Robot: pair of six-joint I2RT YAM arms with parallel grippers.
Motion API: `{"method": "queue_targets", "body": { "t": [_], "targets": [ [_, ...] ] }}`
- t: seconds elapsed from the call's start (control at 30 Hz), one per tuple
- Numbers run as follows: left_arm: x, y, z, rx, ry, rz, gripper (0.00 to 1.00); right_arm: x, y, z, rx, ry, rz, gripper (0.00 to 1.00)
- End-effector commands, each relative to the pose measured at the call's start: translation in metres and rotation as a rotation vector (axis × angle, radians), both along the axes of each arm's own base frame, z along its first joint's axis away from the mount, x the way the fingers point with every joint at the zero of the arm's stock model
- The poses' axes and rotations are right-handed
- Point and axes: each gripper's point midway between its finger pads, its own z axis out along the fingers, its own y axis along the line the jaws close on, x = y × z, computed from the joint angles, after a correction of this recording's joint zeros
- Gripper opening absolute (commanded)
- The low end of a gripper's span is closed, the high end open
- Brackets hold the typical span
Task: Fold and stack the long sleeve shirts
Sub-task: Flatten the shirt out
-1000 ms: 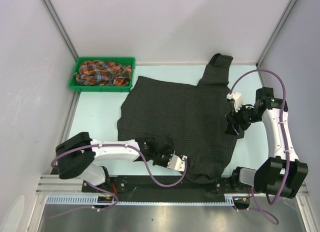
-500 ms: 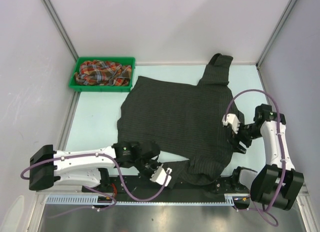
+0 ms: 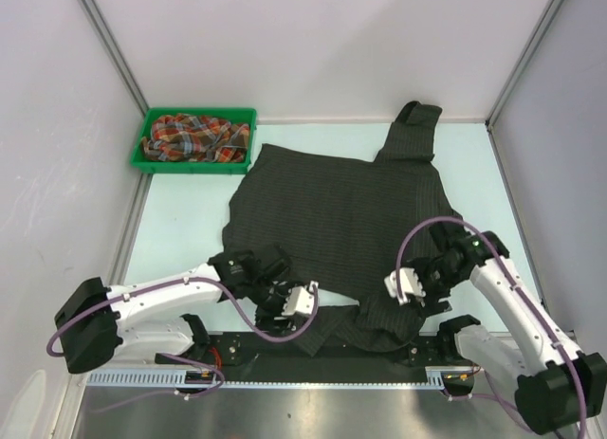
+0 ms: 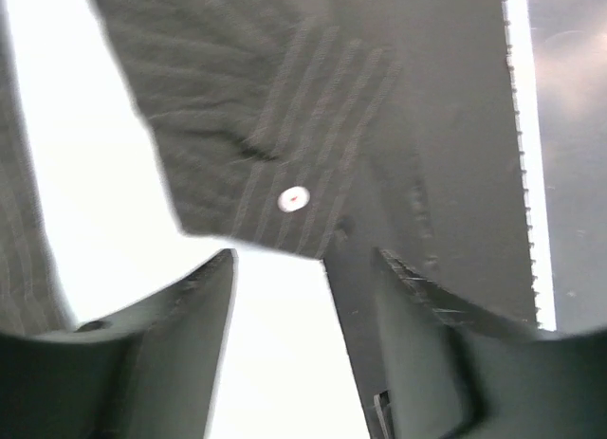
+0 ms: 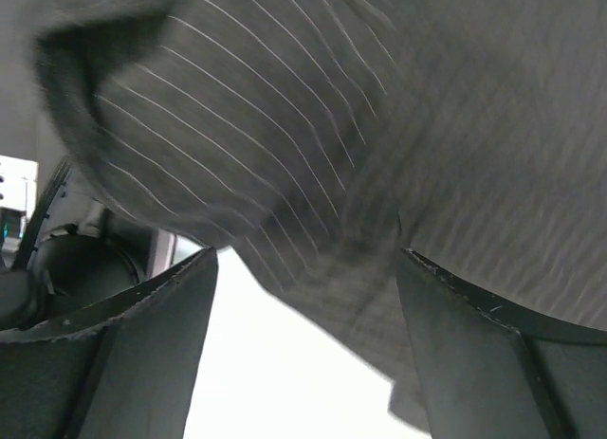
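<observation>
The black shirt (image 3: 341, 221) lies spread on the worktop (image 3: 180, 221), the plaid shirt (image 3: 194, 136) crumpled in the green bin (image 3: 194, 167). Left tool (image 4: 303, 268) and right tool (image 5: 305, 259) both stand apart, holding nothing. The cloth looks soft and limp; we would pinch the hem corners.

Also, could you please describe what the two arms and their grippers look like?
The left arm and the right arm have white shells with black joints and bulky black housings. A purple cable loops along each. Each wrist carries a small white block. The left gripper and the right gripper have dark, matte fingers.
</observation>
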Motion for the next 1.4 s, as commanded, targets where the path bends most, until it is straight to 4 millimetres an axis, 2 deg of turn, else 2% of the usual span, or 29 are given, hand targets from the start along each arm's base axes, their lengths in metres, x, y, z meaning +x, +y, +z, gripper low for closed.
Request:
{"method": "queue_targets", "body": {
  "t": [0.0,0.2,0.43,0.57,0.63,0.67,0.77,0.87,0.97,1.37],
  "targets": [
    [0.026,-0.008,0.021,-0.074,-0.01,0.12,0.71,-0.061,-0.002,-0.003,-0.045,0.156,0.127,0.83],
    [0.063,0.009,0.028,-0.08,-0.043,0.287,0.75,-0.076,0.007,-0.002,-0.07,0.157,0.296,0.89],
    [0.087,0.033,0.038,-0.072,-0.078,0.417,0.76,-0.092,0.014,0.0,-0.138,0.194,0.451,0.9],
    [0.108,0.057,0.045,-0.083,-0.08,0.548,0.76,-0.101,0.015,0.0,-0.183,0.204,0.531,0.81],
    [0.112,0.068,0.045,-0.071,-0.073,0.579,0.75,-0.103,0.017,0.006,-0.193,0.189,0.539,0.63],
    [0.117,0.077,0.043,-0.068,-0.061,0.62,0.75,-0.104,0.018,0.008,-0.192,0.178,0.545,0.59],
    [0.121,0.088,0.04,-0.054,-0.03,0.662,0.75,-0.112,0.022,0.015,-0.192,0.15,0.596,0.55],
    [0.124,0.091,0.037,-0.05,-0.021,0.676,0.75,-0.121,0.023,0.019,-0.229,0.159,0.63,0.51],
    [0.126,0.092,0.036,-0.047,-0.023,0.678,0.74,-0.123,0.022,0.016,-0.297,0.184,0.623,0.49],
    [0.129,0.096,0.03,-0.043,-0.052,0.687,0.74,-0.122,0.018,-0.005,-0.557,0.278,0.565,0.53]
  ]
}}
